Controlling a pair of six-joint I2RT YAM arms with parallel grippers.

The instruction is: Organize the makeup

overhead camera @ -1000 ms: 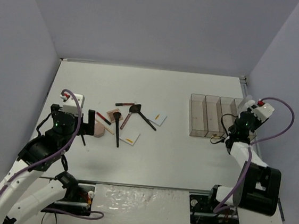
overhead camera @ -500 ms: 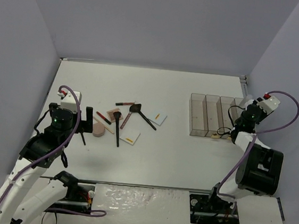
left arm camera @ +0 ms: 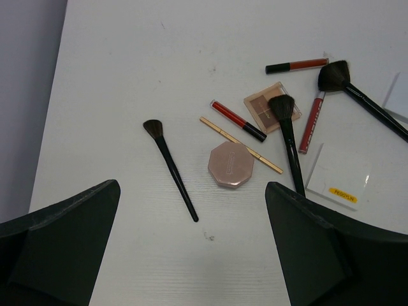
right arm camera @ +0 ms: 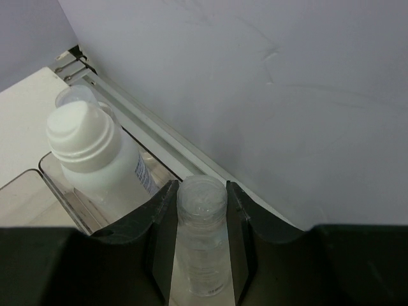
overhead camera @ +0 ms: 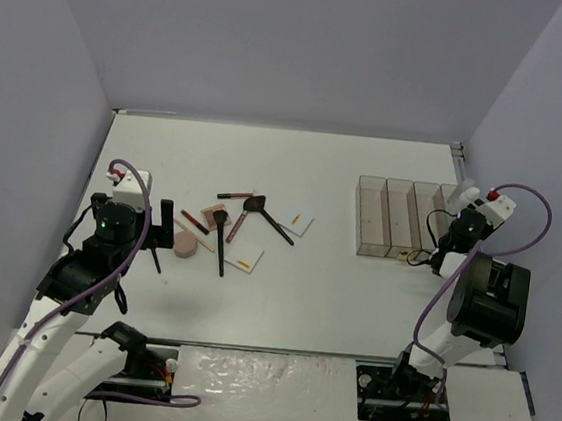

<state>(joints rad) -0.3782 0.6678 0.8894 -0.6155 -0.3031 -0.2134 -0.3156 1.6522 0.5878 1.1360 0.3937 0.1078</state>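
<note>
At the far right of the tabletop, a small clear bottle is gripped in the right claw, just beside a white-capped bottle standing in the clear organizer. Over on the left, the left claw is held wide above the scattered pink compact and brushes.
</note>
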